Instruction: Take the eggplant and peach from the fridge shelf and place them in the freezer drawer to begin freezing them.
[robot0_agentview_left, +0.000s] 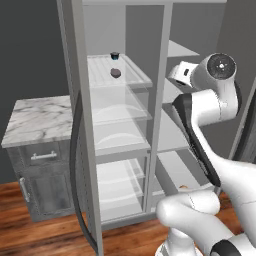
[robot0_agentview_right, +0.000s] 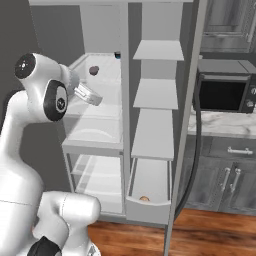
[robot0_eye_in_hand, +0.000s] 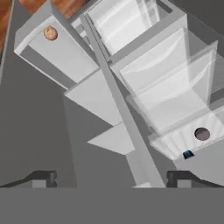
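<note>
the tool (robot0_eye_in_hand: 111, 179) stands wide open and holds nothing; in the hand view its two dark tips rise far apart at the bottom, one at the left, one at the right. the tool hangs in the air in front of the open fridge, about at the height of the upper shelves, and it touches no thing.

nearest to the robot's base, low down, is the freezer drawer (robot0_agentview_right: 148, 206), pulled out of the right column of the fridge. the peach (robot0_agentview_right: 144, 198) lies inside it, near the front wall. in the hand view the peach (robot0_eye_in_hand: 50, 33) is far from the tool, in the upper left corner of the picture, in a corner of the drawer (robot0_eye_in_hand: 65, 52).

higher and deeper in the fridge is the fridge shelf (robot0_agentview_left: 131, 75) with fine ridges, in the left column. the eggplant (robot0_agentview_left: 115, 73) rests on it, about in the middle. in the hand view the eggplant (robot0_eye_in_hand: 201, 134) is above the right tip of the tool, well apart from it. behind the eggplant, at the back of the same shelf, stands a small black cup (robot0_agentview_left: 114, 55) with a blue rim.

to the left of the fridge is a marble counter (robot0_agentview_left: 35, 120) on a dark grey cabinet.
</note>
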